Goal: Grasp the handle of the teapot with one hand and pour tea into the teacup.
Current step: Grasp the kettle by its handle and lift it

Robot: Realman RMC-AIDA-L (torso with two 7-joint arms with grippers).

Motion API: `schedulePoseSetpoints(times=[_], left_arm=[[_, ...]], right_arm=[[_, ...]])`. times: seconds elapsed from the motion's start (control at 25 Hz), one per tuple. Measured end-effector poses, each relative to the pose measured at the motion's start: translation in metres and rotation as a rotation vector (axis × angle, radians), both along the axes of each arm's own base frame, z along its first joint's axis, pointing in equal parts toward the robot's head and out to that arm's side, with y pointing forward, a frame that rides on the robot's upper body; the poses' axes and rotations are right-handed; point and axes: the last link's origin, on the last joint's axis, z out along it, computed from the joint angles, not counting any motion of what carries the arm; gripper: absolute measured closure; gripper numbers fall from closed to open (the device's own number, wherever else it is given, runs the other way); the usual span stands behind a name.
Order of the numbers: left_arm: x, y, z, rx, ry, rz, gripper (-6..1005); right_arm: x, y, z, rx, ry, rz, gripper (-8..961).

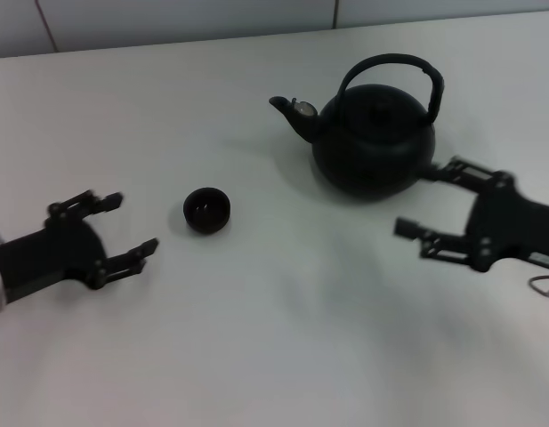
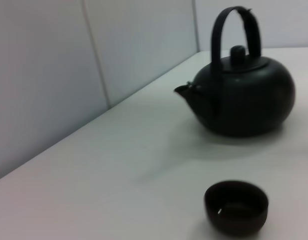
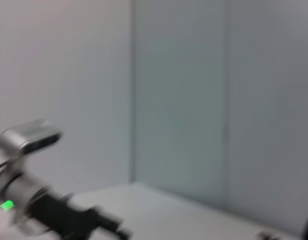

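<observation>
teapot (image 1: 374, 142): big, black, looks heavy and hard; stands on the table (image 1: 274, 356).
handle (image 1: 390, 71): thick hoop over the teapot's lid; best place to hold, at its top.
teacup (image 1: 206, 210): tiny, light, easy to tip; near the teapot, on its spout side.
right gripper (image 1: 427, 203): fingers apart, just beside the teapot.
left gripper (image 1: 132, 228): fingers apart, past the teacup from the teapot.

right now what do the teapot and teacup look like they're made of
The teapot: matte black throughout, no glare, thick arched handle; looks like cast iron or dark ceramic, can't tell which. The teacup: dark brown-black with a faint sheen inside, likely glazed ceramic.
</observation>
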Motion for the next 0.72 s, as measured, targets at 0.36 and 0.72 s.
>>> schedulePoseSetpoints(times=[0.36,0.72], left_arm=[[-0.013,-0.014,0.008,0.016,-0.028,0.039,199],[-0.007,-0.013,0.006,-0.008,-0.038,0.021,199]], right_arm=[[0.028,-0.035,0.007,0.481,0.178,-0.217,135],[0.034,0.008,0.007,0.558,0.173,-0.357,135]])
